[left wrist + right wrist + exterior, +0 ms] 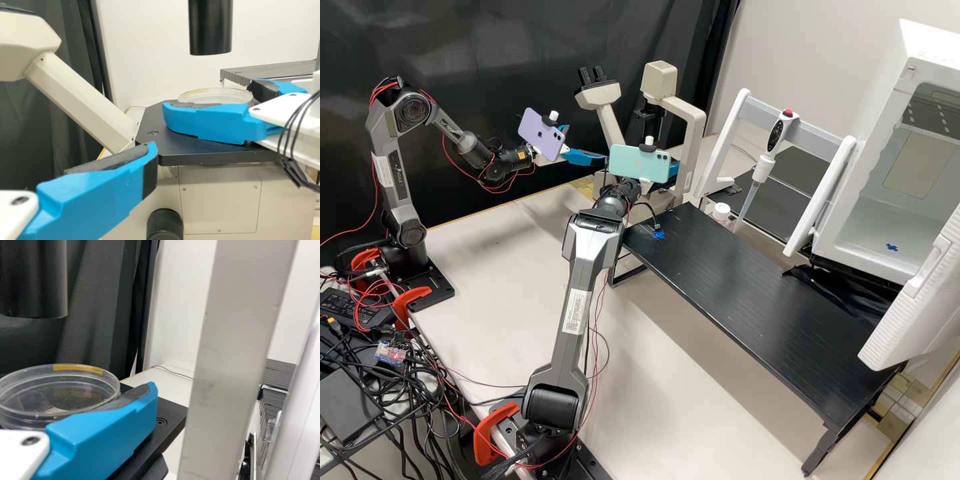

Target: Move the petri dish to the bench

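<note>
**Right blue-fingered gripper [675, 168] pinches a clear, round plastic petri dish [60, 392]**

The dish sits between the right gripper's fingers, above the smooth black microscope stage [200, 152], with a yellow strip [78, 368] on its rim; whether it touches the stage, I can't tell. A glossy black cylinder [210, 30] hangs over the claw. Near the claw stands the black, ribbed raised bench [747, 293]. Facing the claw, the left blue-fingered gripper [587, 143] is spread and empty. Behind the right claw, its dark grey arm carries a white printed label [577, 311].
</note>
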{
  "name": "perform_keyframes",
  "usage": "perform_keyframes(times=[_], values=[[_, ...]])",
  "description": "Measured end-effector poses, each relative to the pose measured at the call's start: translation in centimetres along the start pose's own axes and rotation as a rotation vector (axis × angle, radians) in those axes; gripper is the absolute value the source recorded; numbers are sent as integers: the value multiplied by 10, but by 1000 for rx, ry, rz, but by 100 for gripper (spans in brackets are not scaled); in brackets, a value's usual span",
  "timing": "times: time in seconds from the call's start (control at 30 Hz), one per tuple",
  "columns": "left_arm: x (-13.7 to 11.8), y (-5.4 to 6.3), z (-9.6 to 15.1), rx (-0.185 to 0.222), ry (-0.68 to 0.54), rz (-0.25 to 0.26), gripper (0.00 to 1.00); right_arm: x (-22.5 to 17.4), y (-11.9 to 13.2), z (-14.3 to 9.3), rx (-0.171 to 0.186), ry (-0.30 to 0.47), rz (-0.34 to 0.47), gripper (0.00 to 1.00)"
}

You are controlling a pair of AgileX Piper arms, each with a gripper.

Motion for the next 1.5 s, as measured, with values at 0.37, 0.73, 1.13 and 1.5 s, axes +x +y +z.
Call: perform_keyframes(times=[0.37, 0.73, 1.13, 1.5], values=[[0, 0, 0, 0, 0, 0, 100, -1, -2, 3, -31, 4, 11, 0], [0, 0, 0, 0, 0, 0, 100, -4, -5, 7, -40, 6, 24, 0], [0, 0, 0, 0, 0, 0, 100, -15, -4, 8, -31, 32, 11, 0], [0, 0, 0, 0, 0, 0, 100, -60, -3, -3, -35, 122, -98, 0]])
